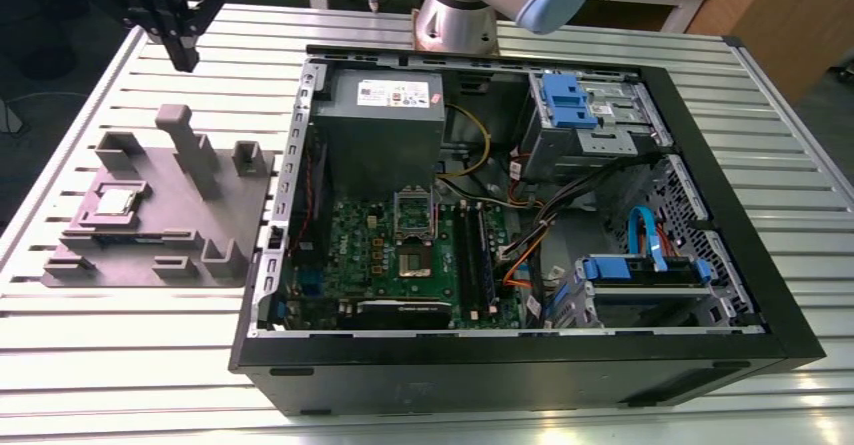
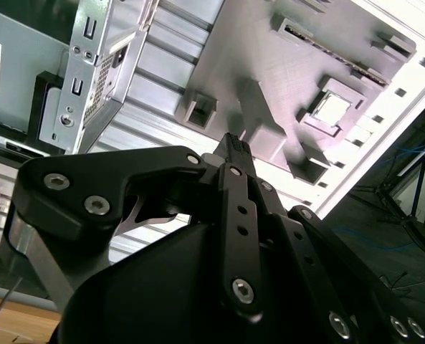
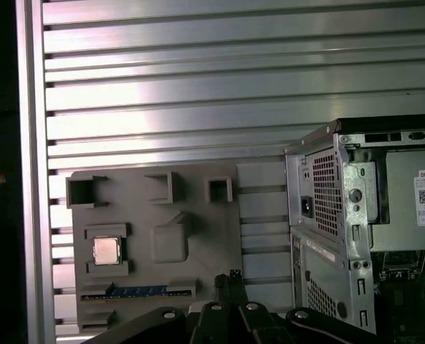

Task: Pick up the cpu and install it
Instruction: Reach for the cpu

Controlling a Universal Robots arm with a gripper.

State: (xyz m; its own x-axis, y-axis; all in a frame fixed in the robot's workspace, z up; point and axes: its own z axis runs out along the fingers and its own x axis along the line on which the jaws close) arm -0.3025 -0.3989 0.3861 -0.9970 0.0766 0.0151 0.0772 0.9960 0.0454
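The cpu (image 1: pixel 114 202) is a small silver square lying in a recess of the grey holder plate (image 1: pixel 160 235), on the slatted table at the exterior view's left. Both wrist views show the cpu (image 2: pixel 334 109) (image 3: pixel 106 251) in its recess. My gripper (image 1: pixel 187 60) hangs high above the table, beyond the far end of the holder plate and apart from the chip. Its black fingers (image 2: pixel 230 154) meet at the tips with nothing between them, so the gripper (image 3: pixel 231 278) is shut. In the open computer case, the motherboard socket (image 1: pixel 415 258) faces up.
The open black case (image 1: pixel 534 365) fills the table's middle and the exterior view's right. Inside are a grey power supply (image 1: pixel 380 115), black RAM sticks (image 1: pixel 474 255), loose cables and blue drive cages (image 1: pixel 567 100). Upright posts (image 1: pixel 187 150) rise from the holder plate.
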